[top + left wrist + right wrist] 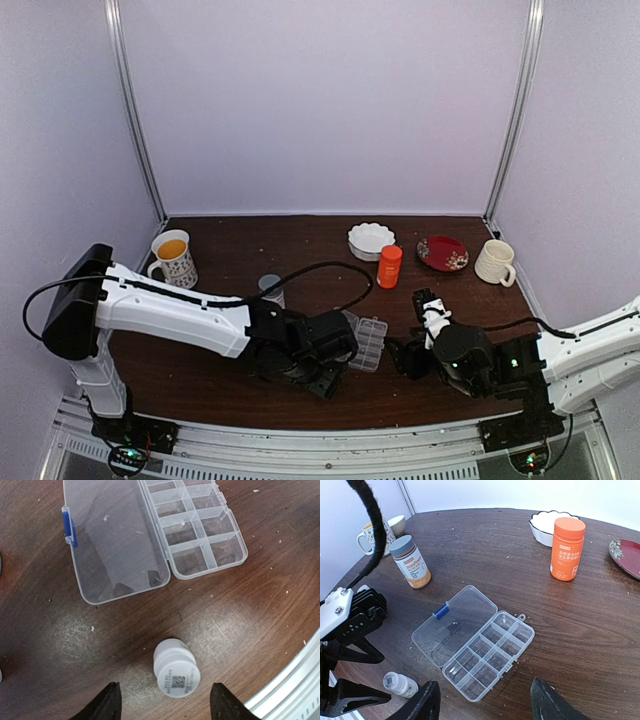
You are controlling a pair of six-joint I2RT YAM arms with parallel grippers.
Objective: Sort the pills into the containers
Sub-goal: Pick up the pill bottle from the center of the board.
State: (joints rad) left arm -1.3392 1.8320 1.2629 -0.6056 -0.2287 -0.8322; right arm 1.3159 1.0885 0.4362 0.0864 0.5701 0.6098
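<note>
Orange bottle [567, 550] just beside white bowl [546, 524]; grey-capped bottle [410, 562]; red plate [627, 555]

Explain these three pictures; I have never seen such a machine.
These are two robot arms bolted to a table. The wide picture looks down from above: left arm on the left, right arm on the right. The other two come from wrist cameras; the prongs at the bottom are gripper fingers. On the table: an open pill box, a small white bottle standing upright, an orange bottle, a grey-capped bottle, a white bowl, a red plate, a patterned mug, a cream mug. The left gripper straddles that bottle, open, not touching; the right gripper is open. Nothing is held.
</note>
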